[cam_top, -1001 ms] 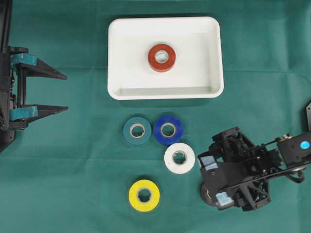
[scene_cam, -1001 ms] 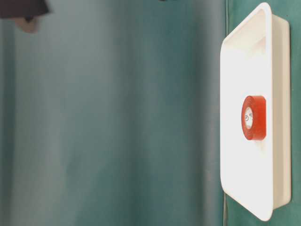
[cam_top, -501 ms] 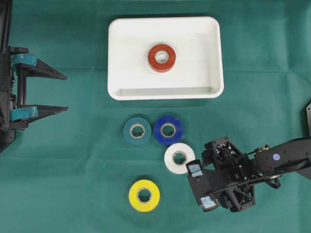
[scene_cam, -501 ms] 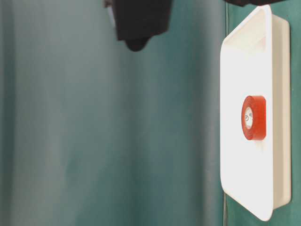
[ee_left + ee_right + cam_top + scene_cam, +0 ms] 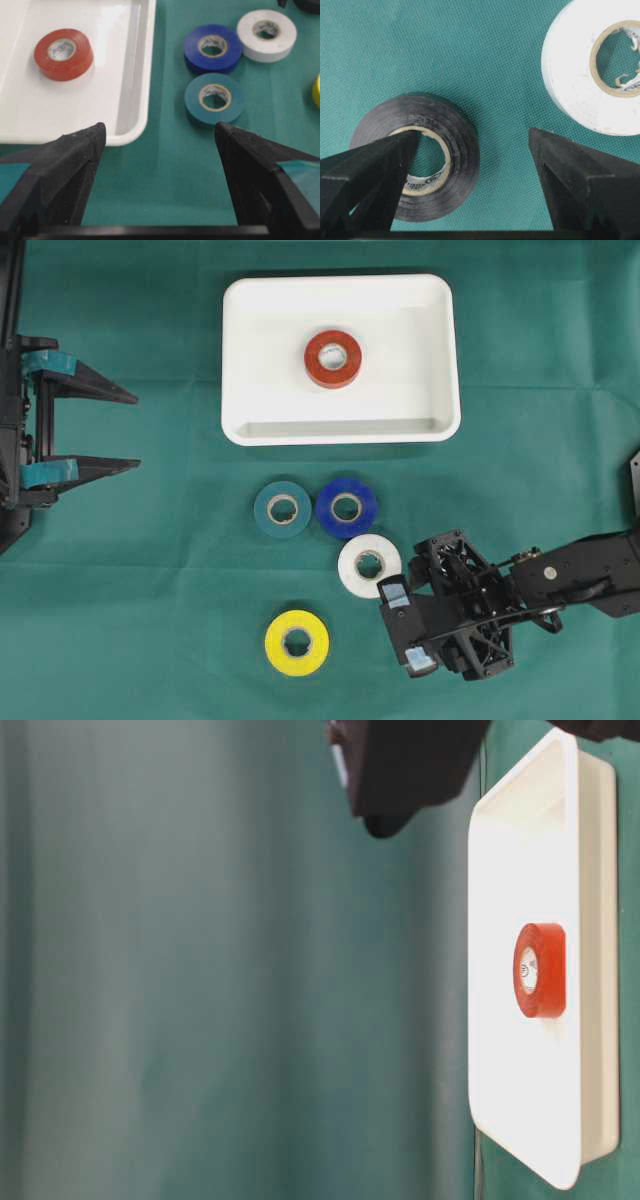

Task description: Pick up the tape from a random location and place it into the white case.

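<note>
One black tape roll (image 5: 415,157) sits under your released right gripper (image 5: 405,625), beside the white roll (image 5: 369,566); left gripper (image 5: 85,430) released too.

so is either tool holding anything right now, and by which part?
Nothing held. The right tool is open over a black tape roll, one finger above its hole, not closed. The left tool is open and empty.

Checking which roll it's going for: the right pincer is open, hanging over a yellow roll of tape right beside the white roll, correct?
Not quite: the roll under the open right pincer is black, not yellow, as the right wrist view shows. It does lie right beside the white roll. The yellow roll sits apart, further left in the overhead view.
</note>
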`<state>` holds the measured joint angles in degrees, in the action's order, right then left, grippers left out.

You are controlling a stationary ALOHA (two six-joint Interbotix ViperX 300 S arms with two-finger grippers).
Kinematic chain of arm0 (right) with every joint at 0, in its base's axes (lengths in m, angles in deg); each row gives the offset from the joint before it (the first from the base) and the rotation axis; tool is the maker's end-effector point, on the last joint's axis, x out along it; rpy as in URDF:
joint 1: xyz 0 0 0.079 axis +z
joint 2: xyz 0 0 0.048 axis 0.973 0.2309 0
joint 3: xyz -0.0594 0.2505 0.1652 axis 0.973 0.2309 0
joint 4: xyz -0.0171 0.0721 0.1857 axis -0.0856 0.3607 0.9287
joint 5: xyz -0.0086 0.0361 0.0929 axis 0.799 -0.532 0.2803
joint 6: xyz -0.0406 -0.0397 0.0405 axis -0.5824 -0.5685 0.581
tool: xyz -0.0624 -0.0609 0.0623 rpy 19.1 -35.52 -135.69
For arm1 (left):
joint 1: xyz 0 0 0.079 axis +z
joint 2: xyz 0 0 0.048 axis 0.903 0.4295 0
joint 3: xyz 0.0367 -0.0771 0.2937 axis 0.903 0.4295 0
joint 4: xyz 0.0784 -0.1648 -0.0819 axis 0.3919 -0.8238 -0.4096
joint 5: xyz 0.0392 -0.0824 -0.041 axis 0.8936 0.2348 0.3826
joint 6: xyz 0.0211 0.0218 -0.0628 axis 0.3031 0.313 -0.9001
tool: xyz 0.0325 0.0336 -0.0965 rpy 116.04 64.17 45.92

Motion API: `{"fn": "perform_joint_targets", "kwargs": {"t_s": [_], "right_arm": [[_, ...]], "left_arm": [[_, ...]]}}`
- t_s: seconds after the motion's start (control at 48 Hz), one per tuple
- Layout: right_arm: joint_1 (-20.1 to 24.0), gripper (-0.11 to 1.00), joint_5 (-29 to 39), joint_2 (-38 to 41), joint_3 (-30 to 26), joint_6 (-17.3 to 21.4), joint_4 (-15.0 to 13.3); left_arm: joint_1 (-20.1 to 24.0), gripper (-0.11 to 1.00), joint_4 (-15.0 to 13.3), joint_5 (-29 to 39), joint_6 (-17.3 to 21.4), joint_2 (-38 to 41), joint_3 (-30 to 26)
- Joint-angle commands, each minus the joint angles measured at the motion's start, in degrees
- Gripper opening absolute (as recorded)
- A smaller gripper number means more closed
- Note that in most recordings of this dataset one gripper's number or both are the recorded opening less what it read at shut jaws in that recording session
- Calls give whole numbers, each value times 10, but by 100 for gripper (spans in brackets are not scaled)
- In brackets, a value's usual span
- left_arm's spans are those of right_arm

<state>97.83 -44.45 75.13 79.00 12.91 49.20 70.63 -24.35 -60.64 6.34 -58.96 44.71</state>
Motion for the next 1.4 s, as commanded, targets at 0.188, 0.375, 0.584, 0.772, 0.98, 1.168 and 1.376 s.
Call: {"fn": "perform_joint_targets", "kwargs": {"t_s": [0.188,0.375,0.584,0.772,0.98,1.168,1.376], "right_arm": [[4,90,-4,-5,-5,3,2],[4,87,-4,-5,-4,3,0],[4,44,3,-5,-4,2,-14],[4,25,14,-6,-5,3,-14],[4,25,14,-6,-8,2,-13],[4,25,26,-14,-14,3,-13],[4,25,69,-49,-32,4,-14]], "left_arm": [[-2,83,-1,-6,-1,4,-9],[-2,83,-1,-6,-1,4,-9],[-2,83,-1,-6,-1,4,-9],[-2,83,-1,-6,-1,4,-9],[-2,83,-1,-6,-1,4,-10],[-2,83,-1,-6,-1,4,-10],[-2,83,-1,-6,-1,4,-10]]}}
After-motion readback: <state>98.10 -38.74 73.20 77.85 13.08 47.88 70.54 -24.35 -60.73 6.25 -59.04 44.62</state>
